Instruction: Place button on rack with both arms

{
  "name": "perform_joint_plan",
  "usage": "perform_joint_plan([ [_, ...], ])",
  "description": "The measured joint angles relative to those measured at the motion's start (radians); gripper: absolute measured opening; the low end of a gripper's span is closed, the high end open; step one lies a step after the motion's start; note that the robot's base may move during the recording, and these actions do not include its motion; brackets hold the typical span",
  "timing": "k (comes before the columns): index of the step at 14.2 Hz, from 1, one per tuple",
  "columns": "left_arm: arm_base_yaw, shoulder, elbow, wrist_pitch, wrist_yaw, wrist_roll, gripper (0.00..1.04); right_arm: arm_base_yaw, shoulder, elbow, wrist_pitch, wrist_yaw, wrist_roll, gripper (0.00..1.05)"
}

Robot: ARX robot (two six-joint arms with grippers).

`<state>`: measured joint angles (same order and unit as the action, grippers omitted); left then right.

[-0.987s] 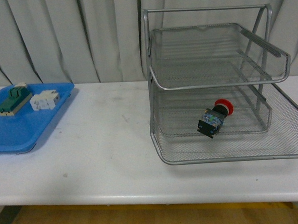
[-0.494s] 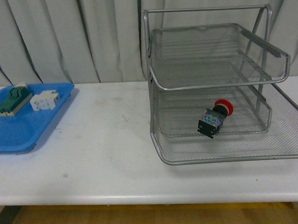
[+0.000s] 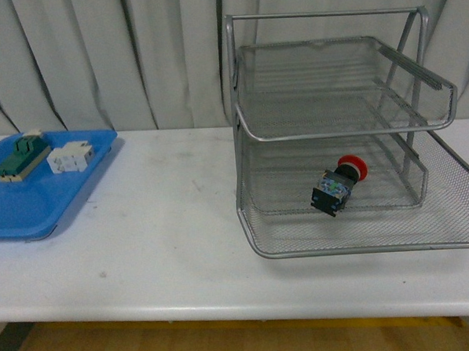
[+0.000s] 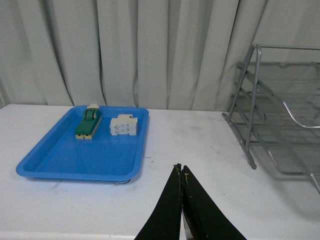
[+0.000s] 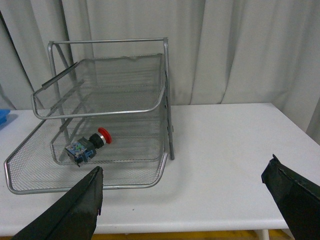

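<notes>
The button [image 3: 339, 186], red-capped with a black and bluish body, lies on its side in a lower tray of the silver wire rack [image 3: 258, 245]; the right wrist view shows the button [image 5: 87, 145] there too, in the rack [image 5: 168, 120]. Neither arm appears in the front view. My left gripper [image 4: 180, 169] is shut with nothing in it, over the white table between the blue tray and the rack [image 4: 250, 125]. My right gripper [image 5: 185, 172] is open and empty, back from the rack over the table's near edge.
A flat blue tray [image 3: 24, 210] at the table's left holds a green-topped switch block [image 3: 21, 157] and a white terminal block [image 3: 70, 157]. Grey curtains hang behind. The white table [image 3: 166, 226] runs between tray and rack.
</notes>
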<state>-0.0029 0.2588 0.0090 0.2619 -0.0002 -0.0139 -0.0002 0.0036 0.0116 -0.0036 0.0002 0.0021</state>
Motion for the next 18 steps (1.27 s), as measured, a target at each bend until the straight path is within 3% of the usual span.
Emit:
perform_joint_plan([
  [4,0.0,-0.105,0.001,-0.119,0.0,0.0,0.02,0.0,0.0,0.0,0.0,0.0,0.0,0.98],
  [5,0.0,-0.198,0.0,-0.257,0.003,0.0,0.02,0.0,0.0,0.0,0.0,0.001,0.0,0.98],
  [12,0.0,-0.25,0.0,-0.266,0.0,0.0,0.02,0.0,0.0,0.0,0.0,0.0,0.0,0.98],
  [13,0.0,-0.25,0.0,-0.266,0.0,0.0,0.08,0.0,0.0,0.0,0.0,0.0,0.0,0.98],
  [18,0.0,-0.25,0.0,-0.266,0.0,0.0,0.74,0.0,0.0,0.0,0.0,0.0,0.0,0.98],
])
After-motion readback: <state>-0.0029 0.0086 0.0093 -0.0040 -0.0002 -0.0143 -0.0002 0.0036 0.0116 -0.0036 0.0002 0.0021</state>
